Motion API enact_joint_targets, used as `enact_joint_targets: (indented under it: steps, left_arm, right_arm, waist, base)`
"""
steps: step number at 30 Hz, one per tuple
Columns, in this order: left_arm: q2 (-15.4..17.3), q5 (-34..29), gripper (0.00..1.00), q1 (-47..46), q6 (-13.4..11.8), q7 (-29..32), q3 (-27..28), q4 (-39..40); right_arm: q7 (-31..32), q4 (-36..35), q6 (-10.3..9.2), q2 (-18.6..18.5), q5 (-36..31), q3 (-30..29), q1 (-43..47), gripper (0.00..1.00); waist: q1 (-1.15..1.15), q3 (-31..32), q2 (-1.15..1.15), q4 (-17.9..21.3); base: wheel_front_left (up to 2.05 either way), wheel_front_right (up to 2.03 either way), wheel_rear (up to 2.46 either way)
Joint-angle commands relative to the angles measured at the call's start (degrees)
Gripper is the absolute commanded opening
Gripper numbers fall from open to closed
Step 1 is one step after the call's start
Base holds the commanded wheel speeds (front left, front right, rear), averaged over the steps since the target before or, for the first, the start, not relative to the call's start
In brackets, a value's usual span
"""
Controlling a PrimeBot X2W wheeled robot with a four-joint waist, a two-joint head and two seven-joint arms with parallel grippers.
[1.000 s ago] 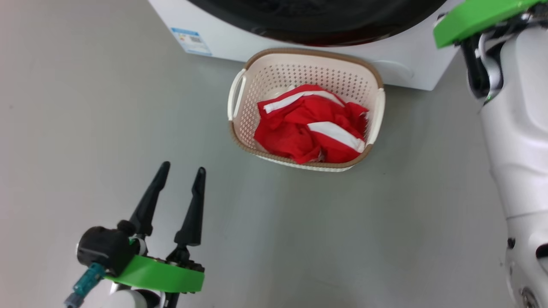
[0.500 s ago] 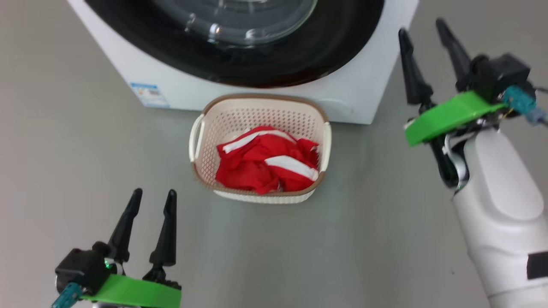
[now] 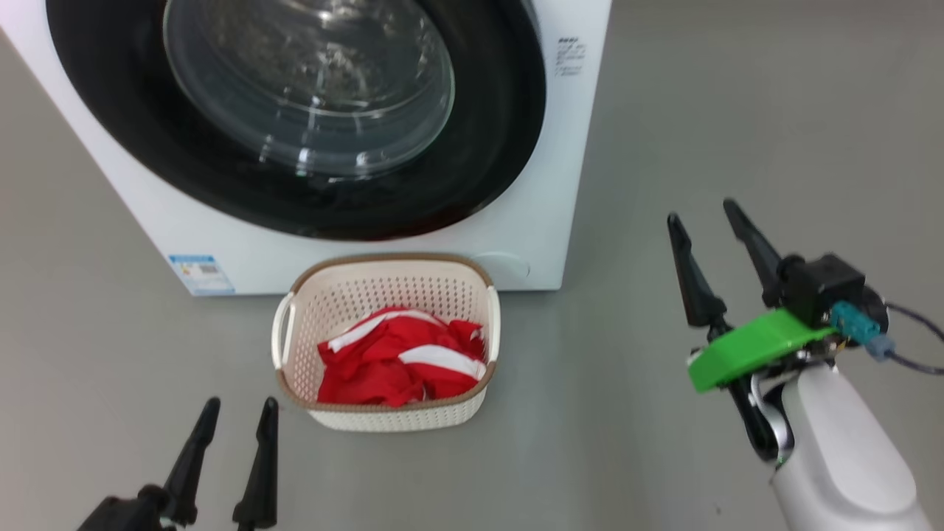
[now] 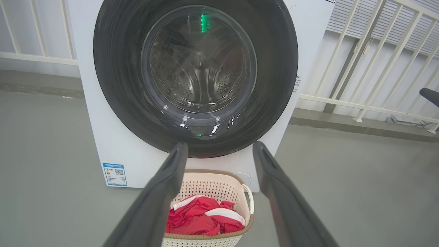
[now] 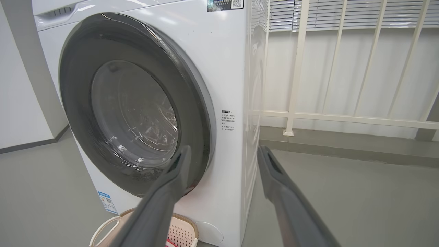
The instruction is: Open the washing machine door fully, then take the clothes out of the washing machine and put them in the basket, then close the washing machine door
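Left gripper [image 3: 241, 404]: fingers apart, holding nothing. Right gripper [image 3: 700, 210]: fingers apart, also holding nothing.

The basket [image 3: 391, 259] sits on the floor just ahead of the left gripper and a little to its right, well to the left of the right gripper. It touches or nearly touches the washing machine [image 3: 546, 221]. The clothes [image 3: 398, 365] lie bunched inside the basket, red with white stripes.

The washing machine door [image 3: 310, 88] is ahead of and above both grippers and looks shut flat against the front. In the left wrist view the drum seen through the glass appears empty.

Handling, judged:
- Clothes: soft, light and limp, so pinch a raised fold; they will drape and may snag on the basket rim.
- Basket: light thin plastic, likely to slide if nudged. Take it by a side handle.
- Door: rigid and hinged, with a glossy and probably slippery rim. Push on the black rim, not on the bulging glass. Hinge side cannot be told.

Writing:
- Blue-white sticker [image 3: 200, 271] low on the machine front, with a code square. Text too small to read.
- Small black print [image 5: 227, 120] beside the door rim, illegible.
- Dark label with a code square [image 5: 224, 3] at the top edge, illegible.
- No brand name readable
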State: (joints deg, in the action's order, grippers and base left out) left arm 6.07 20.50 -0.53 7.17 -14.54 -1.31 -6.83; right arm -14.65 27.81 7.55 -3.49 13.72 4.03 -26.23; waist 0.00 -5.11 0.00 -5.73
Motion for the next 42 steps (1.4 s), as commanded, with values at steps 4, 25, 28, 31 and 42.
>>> enact_joint_targets:
  steps: [4,25,28,31,42]
  left_arm:
    - [1.1,-1.9,1.00,2.2,0.3,-0.5,3.2,2.2]
    - [1.2,-6.2,1.00,10.8,0.3,-0.5,5.3,5.5]
    - [1.4,-6.3,1.00,11.3,0.3,-0.5,5.7,5.7]
    - [1.3,-6.3,1.00,11.4,0.3,-0.5,5.9,5.8]
    - [0.8,-6.2,1.00,12.0,0.3,-0.5,6.0,6.0]
  right_arm:
    - [-0.3,-4.2,-0.06,0.6,1.1,0.1,4.7,1.00]
    - [-0.3,-19.2,-0.06,-1.0,1.1,-2.5,24.9,1.00]
    - [-0.3,-19.7,-0.06,-1.3,1.2,-2.9,25.7,1.00]
    - [-0.3,-19.9,-0.06,-1.4,1.2,-3.2,26.1,1.00]
    - [-0.3,-19.3,-0.06,-1.4,0.5,-3.2,27.0,1.00]
  waist:
    - [0.00,5.7,0.00,4.2]
    - [0.00,12.5,0.00,6.0]
    - [0.00,12.8,0.00,6.0]
    - [0.00,13.0,0.00,5.8]
    - [0.00,13.6,0.00,4.8]
  base:
    - [0.00,0.00,0.00]
    - [0.00,0.00,0.00]
    - [0.00,0.00,0.00]
    - [0.00,0.00,0.00]
    - [0.00,0.00,0.00]
